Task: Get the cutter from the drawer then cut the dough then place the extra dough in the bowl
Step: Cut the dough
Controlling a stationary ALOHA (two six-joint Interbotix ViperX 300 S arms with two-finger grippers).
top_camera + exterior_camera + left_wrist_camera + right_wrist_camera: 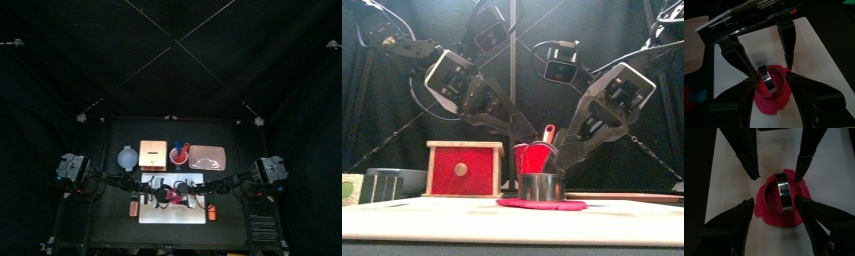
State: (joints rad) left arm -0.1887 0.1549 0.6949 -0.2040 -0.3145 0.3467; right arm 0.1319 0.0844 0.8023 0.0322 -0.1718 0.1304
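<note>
Robot lab booth: black curtains (80, 60) close round my small table (114, 235) (wooden box (465, 168) as prop).

The cutter (541, 187) stands on the dough (543, 204), which lies on the cutting board (187, 212); behind the board, from left to right, sit the bowl (127, 157), the wooden box (152, 153), the cup (178, 152) and the tray (209, 157).

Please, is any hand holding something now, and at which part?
Cannot be told. The metal cutter stands on the dough between the left hand and right hand, but contact with its rim is unclear.
</note>
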